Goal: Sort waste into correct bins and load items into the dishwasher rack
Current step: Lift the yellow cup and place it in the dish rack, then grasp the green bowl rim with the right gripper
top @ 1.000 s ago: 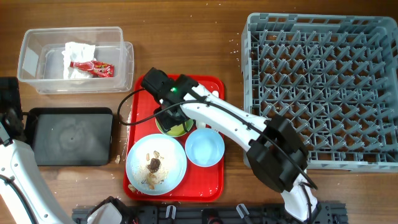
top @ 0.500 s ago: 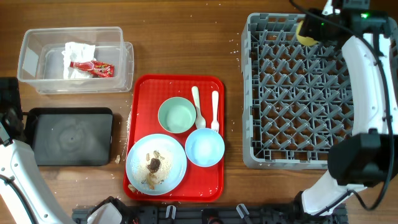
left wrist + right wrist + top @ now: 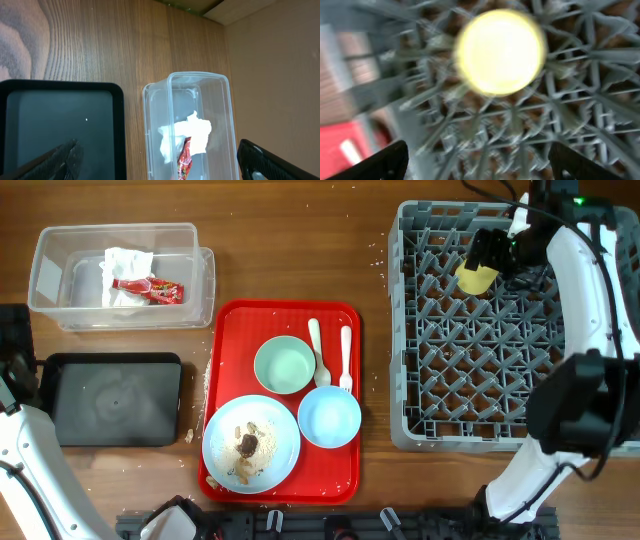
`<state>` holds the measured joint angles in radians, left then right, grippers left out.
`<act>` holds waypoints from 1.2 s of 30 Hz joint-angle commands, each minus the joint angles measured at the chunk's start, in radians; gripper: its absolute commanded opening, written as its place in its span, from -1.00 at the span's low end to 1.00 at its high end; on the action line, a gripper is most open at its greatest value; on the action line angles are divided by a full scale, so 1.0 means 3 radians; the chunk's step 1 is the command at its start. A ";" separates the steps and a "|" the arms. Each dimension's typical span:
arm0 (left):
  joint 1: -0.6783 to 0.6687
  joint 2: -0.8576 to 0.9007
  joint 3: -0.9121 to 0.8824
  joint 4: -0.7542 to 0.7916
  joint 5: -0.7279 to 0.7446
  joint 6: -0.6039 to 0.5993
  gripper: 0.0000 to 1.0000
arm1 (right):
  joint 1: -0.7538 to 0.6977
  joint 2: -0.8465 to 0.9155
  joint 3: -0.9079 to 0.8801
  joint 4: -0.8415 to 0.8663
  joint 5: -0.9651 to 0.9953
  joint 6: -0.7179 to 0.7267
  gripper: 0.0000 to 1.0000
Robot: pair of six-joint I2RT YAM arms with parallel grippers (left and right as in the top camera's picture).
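The small yellow cup (image 3: 477, 278) lies in the grey dishwasher rack (image 3: 398, 330) near its far side. My right gripper (image 3: 497, 252) hovers just beyond it, open; in the blurred right wrist view the cup (image 3: 500, 52) sits ahead of the spread jaws (image 3: 477, 150). The pale green bowl (image 3: 284, 365), light blue bowl (image 3: 329, 418), white spoon (image 3: 318, 350), fork (image 3: 346, 355) and blue plate (image 3: 275, 430) with food scraps (image 3: 247, 444) are on the red tray. My left gripper (image 3: 157, 150) is open and empty over the black tray (image 3: 55, 115) and clear tub (image 3: 220, 100).
The clear tub (image 3: 60, 240) at the back left holds the white napkin (image 3: 125, 265) and red wrapper (image 3: 150, 288). The black tray (image 3: 115, 400) lies in front of it. The red serving tray (image 3: 230, 320) is mid-table. Crumbs lie beside it.
My right arm has swung from the green bowl on the red tray to the rack with the yellow cup. The cup now sits lower in the rack, outside the jaws. The left arm is still.
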<state>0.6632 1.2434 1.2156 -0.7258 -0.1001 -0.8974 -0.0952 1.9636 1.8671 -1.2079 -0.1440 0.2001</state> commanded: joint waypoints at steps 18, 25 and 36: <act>0.0015 -0.0011 0.0006 0.0009 -0.0008 -0.0028 1.00 | 0.3450 0.0905 -0.0160 0.1076 0.0352 0.1433 0.32; 0.0015 -0.0011 0.0006 0.0009 -0.0008 -0.0028 1.00 | 0.3501 0.0997 -0.0168 0.1019 0.0305 0.1428 -0.11; 0.0015 -0.0011 0.0006 0.0009 -0.0008 -0.0028 1.00 | 0.3494 0.0998 -0.0064 0.0907 0.0276 0.1419 -0.91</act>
<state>0.6632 1.2434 1.2156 -0.7258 -0.1001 -0.8974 0.9504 2.2463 1.8229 -0.9161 -0.0448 0.6243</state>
